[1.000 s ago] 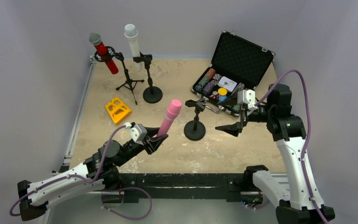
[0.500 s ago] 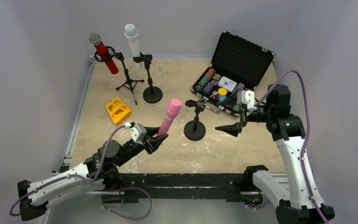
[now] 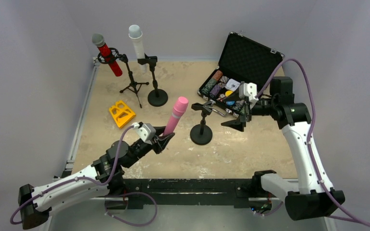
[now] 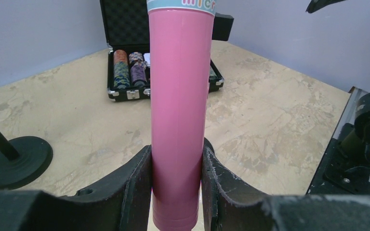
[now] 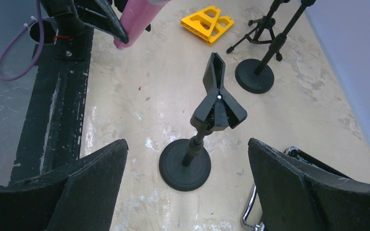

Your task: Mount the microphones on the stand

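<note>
My left gripper (image 3: 165, 138) is shut on the lower end of the pink microphone (image 3: 175, 117), which points up and tilts right; in the left wrist view the pink microphone (image 4: 179, 91) stands between both fingers of my left gripper (image 4: 177, 150). Just to its right an empty round-base stand (image 3: 201, 134) carries a spring clip (image 3: 203, 107). My right gripper (image 3: 234, 124) hangs open right of that stand, with nothing between its fingers; its wrist view looks down on the clip (image 5: 218, 103) and stand base (image 5: 184, 165). The red microphone (image 3: 108, 56) and white microphone (image 3: 137, 44) sit in stands at the back left.
An open black case (image 3: 244, 61) of poker chips lies at the back right, close behind my right gripper. A yellow plastic piece (image 3: 121, 113) lies on the table left of the pink microphone. A black rail (image 3: 188, 185) runs along the near edge.
My left gripper has carried the pink microphone a little farther back. My right gripper has shifted left and farther back, toward the case.
</note>
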`<action>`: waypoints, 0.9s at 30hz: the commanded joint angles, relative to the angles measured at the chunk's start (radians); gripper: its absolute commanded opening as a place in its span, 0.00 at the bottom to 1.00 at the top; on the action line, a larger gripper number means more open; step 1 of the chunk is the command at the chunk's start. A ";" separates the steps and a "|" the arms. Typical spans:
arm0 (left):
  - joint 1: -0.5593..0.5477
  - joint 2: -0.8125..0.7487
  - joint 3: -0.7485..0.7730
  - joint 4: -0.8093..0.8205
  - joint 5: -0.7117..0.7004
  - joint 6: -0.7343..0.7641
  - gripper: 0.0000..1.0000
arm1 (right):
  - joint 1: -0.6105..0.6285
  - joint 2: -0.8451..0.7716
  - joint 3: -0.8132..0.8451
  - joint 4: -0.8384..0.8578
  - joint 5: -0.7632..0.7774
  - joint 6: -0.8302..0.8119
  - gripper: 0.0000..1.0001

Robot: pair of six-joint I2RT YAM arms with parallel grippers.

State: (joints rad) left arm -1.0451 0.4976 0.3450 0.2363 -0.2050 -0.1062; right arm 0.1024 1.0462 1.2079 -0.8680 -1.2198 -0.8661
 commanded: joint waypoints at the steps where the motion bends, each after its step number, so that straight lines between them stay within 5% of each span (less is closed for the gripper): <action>1: 0.022 0.058 0.055 0.140 0.018 0.054 0.00 | 0.062 0.072 0.094 0.018 0.080 0.044 0.98; 13: 0.151 0.235 0.090 0.404 0.122 0.068 0.00 | 0.199 0.339 0.290 -0.063 0.186 0.010 0.97; 27: 0.292 0.545 0.095 0.773 0.356 0.011 0.00 | 0.265 0.378 0.223 -0.017 0.246 0.033 0.81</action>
State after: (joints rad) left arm -0.7727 0.9867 0.3908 0.7994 0.0620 -0.0647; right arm 0.3546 1.4368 1.4395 -0.9142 -0.9985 -0.8478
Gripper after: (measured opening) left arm 0.406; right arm 0.854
